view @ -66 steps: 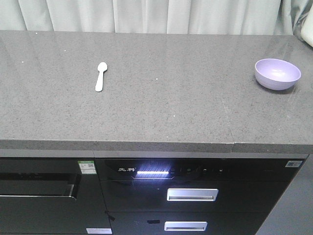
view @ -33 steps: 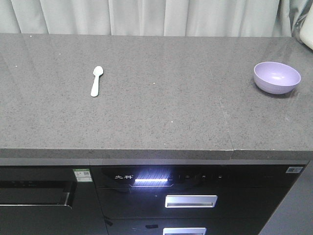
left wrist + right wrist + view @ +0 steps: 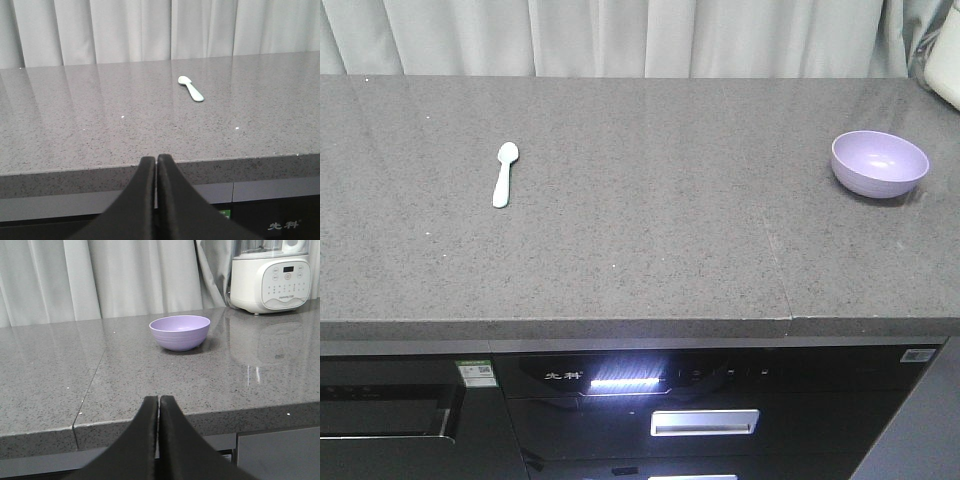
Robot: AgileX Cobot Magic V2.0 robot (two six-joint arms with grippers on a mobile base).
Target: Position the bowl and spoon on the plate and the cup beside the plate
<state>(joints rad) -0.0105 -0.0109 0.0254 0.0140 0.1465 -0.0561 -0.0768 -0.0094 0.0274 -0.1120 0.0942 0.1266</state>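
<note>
A small pale spoon (image 3: 504, 173) lies flat on the grey stone counter (image 3: 640, 220) at the left; it also shows in the left wrist view, spoon (image 3: 191, 88). A lavender bowl (image 3: 879, 164) stands upright and empty at the counter's right end, bowl (image 3: 180, 332) in the right wrist view. My left gripper (image 3: 156, 160) is shut with nothing in it, in front of the counter's front edge, well short of the spoon. My right gripper (image 3: 159, 400) is shut and empty too, before the edge, short of the bowl. The plate and the cup are out of view.
A white kitchen appliance (image 3: 270, 275) stands at the back right, behind the bowl. Pale curtains (image 3: 640, 35) hang behind the counter. Below the front edge is a dark cabinet with a lit panel (image 3: 620, 382) and drawer handles (image 3: 704, 422). A seam (image 3: 775, 262) crosses the counter.
The front view has shifted: the counter, spoon and bowl sit lower and further left in the frame than a second ago. Neither object has moved on the counter.
</note>
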